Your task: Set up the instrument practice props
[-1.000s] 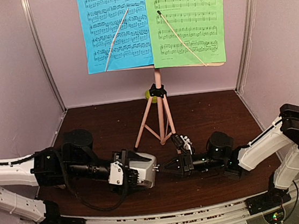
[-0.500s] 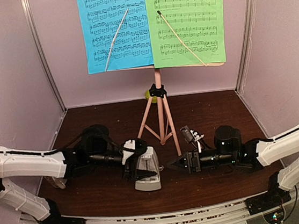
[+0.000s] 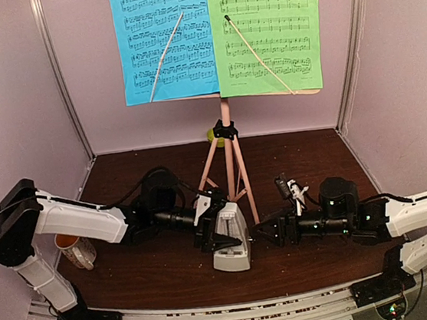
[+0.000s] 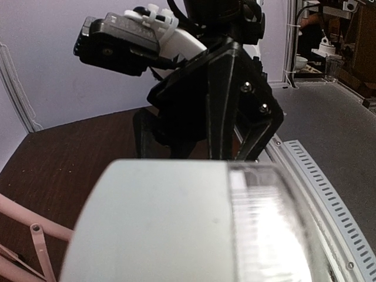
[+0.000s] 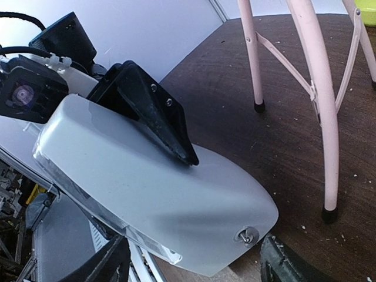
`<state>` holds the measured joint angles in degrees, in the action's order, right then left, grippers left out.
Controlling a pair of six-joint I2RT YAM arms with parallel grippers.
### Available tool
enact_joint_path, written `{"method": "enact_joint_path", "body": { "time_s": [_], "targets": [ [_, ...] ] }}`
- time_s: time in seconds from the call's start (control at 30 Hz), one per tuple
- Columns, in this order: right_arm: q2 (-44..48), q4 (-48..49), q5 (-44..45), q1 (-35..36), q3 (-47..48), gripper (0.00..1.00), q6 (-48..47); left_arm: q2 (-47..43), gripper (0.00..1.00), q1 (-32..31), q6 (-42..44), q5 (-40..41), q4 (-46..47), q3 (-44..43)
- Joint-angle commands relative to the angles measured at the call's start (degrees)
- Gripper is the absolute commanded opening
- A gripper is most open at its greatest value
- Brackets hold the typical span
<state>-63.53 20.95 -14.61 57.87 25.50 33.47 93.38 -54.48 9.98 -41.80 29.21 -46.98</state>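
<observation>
Five entries, largest first.
1. Stand (image 3: 228, 139): upright at the back centre of the table (image 3: 313, 156), tripod spread. I judge it placed.
2. Blue sheet (image 3: 163, 38) and green sheet (image 3: 264, 30): side by side on the stand, each crossed by a rod (image 3: 167, 55) that keeps it from slipping.
3. Metronome (image 3: 231, 239): just in front of the tripod feet. I cannot tell whether its base rests on the table.
4. Left gripper (image 3: 216, 233): clamped wide across the metronome, steadying it.
5. Right gripper (image 3: 269, 231): jaws spread and holding nothing, tips just beside the metronome, probably to turn its winding key.
</observation>
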Motion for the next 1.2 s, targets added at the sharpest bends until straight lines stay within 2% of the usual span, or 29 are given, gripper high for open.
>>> {"method": "enact_joint_path", "body": {
  "time_s": [0.0, 0.1, 0.17, 0.23, 0.33, 0.4, 0.53, 0.6, 0.8, 1.0, 1.17],
  "targets": [
    [1.8, -3.9, 4.8, -0.1, 0.1, 0.77, -3.1, 2.7, 0.27, 0.1, 1.7, -3.5, 9.2, -4.3],
    [2.1, -5.7, 7.5, -0.1, 0.2, 0.78, -4.4, 4.2, 0.27, 0.1, 3.5, -4.1, 7.9, -5.8],
    [2.0, -6.7, 7.7, -0.2, 0.2, 0.79, -5.7, 4.5, 0.31, 0.2, 5.2, -4.1, 5.9, -6.5],
    [1.8, -7.5, 7.8, -0.1, 0.0, 0.79, -6.6, 4.6, 0.39, 0.2, 7.0, -4.0, 3.0, -7.4],
    [1.1, -6.3, 8.8, -0.2, -1.4, 0.8, -7.4, 4.9, 0.57, 0.1, 9.7, -3.0, -0.8, -8.1],
    [0.4, -4.8, 8.9, -0.2, -2.8, 0.8, -7.7, 5.1, 0.66, 0.2, 10.2, -2.6, -1.5, -8.2],
    [-1.8, -5.1, 8.7, 0.0, -3.5, 0.78, -7.2, 4.7, 0.73, 0.2, 11.5, -1.1, -5.9, -9.4],
    [-2.9, -5.2, 8.6, 0.9, -3.9, 0.76, -6.9, 3.7, 0.83, 0.2, 12.5, -0.1, -8.1, -9.5],
    [-7.4, -2.0, 8.5, 3.5, -5.3, 0.71, -5.5, 1.9, 0.97, 0.9, 13.9, 1.9, -8.8, -7.3],
    [-13.1, 1.8, 9.4, 7.9, -4.4, 0.56, -4.0, -5.9, 0.98, 1.2, 10.9, 6.4, -4.8, -0.9],
    [-18.3, 5.3, 11.2, 9.4, -3.2, 0.41, -4.1, -16.4, 0.98, 1.3, 3.6, 19.1, 2.4, 10.0]
  ]
}}
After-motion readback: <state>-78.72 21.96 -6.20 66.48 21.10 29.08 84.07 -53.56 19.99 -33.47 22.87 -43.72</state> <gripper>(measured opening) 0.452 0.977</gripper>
